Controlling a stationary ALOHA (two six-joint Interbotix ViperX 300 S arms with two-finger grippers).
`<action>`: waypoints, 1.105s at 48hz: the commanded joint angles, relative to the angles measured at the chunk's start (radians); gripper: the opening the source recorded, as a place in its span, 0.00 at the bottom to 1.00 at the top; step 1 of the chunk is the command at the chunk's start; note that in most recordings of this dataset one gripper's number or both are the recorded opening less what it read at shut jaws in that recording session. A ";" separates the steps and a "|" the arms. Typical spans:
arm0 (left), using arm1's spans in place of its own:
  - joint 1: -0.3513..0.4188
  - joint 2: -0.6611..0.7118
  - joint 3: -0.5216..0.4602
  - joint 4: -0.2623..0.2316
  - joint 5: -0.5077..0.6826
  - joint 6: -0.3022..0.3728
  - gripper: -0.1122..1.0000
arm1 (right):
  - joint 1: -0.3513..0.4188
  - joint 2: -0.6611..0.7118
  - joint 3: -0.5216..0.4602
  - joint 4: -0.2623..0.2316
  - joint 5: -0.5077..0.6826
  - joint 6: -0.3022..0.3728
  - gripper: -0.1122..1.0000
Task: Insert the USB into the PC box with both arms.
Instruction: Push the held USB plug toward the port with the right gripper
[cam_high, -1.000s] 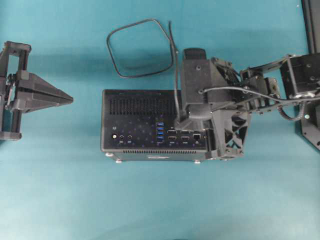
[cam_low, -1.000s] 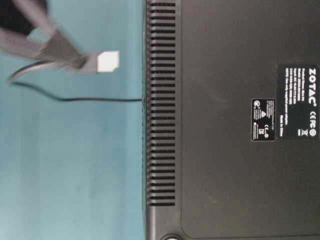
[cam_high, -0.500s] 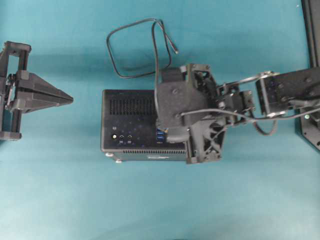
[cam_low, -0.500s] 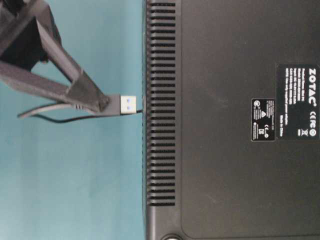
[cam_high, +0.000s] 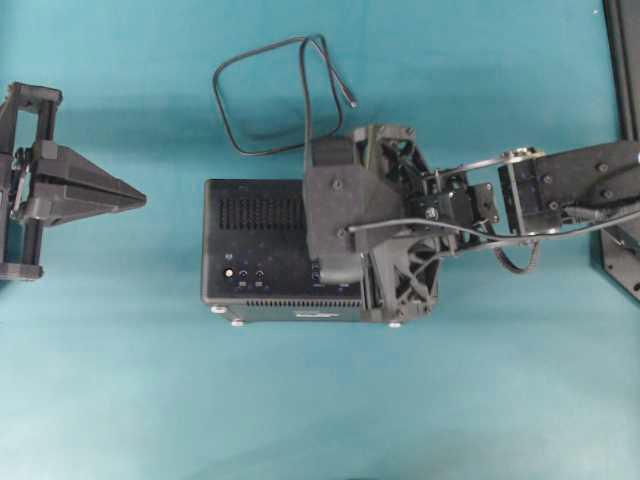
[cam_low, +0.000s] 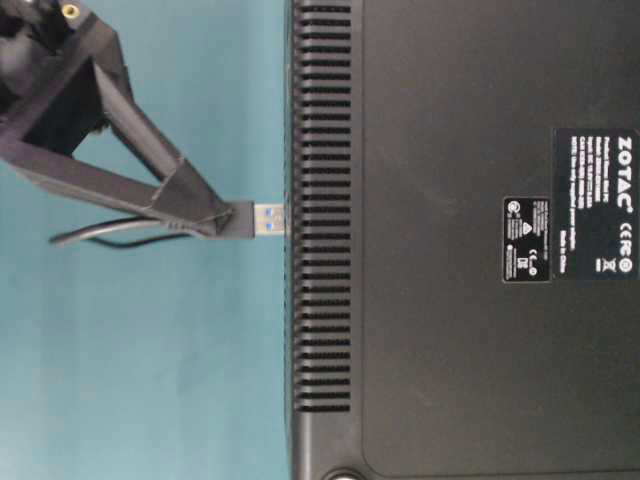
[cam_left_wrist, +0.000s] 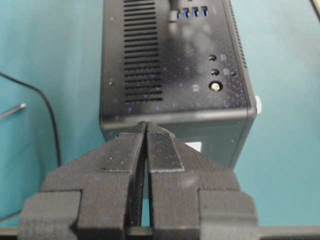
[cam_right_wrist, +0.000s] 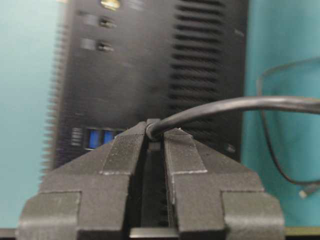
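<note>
The PC box (cam_high: 255, 240) lies on the teal table with its port face up. My right gripper (cam_low: 222, 213) is above that face, shut on the USB (cam_low: 262, 219). The plug's metal tip reaches the box's face (cam_low: 300, 220); I cannot tell whether it has entered a port. In the right wrist view the gripper (cam_right_wrist: 153, 131) pinches the plug just right of the blue ports (cam_right_wrist: 100, 137), and the cable (cam_right_wrist: 225, 106) leaves to the right. My left gripper (cam_high: 140, 198) is shut and empty, well left of the box, and shows shut in its wrist view (cam_left_wrist: 146, 125).
The cable's loop (cam_high: 225, 110) lies behind the box, with its thin loose end (cam_high: 352, 103) beside it. Small silver feet (cam_high: 237, 321) stick out at the box's near side. A dark frame (cam_high: 622, 60) stands at the right edge.
My right gripper has moved left across the box and brought the USB down to the port face. The plug's tip now meets the face. The left arm has not moved.
</note>
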 joint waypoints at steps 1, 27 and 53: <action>-0.002 -0.002 -0.014 0.003 -0.009 -0.002 0.10 | 0.009 -0.012 -0.026 -0.015 0.002 0.026 0.18; -0.002 -0.011 -0.008 0.003 -0.009 -0.002 0.10 | 0.035 -0.005 0.005 -0.014 0.002 0.063 0.18; -0.002 -0.015 -0.006 0.003 -0.009 -0.002 0.10 | 0.048 0.011 0.009 -0.009 0.015 0.066 0.18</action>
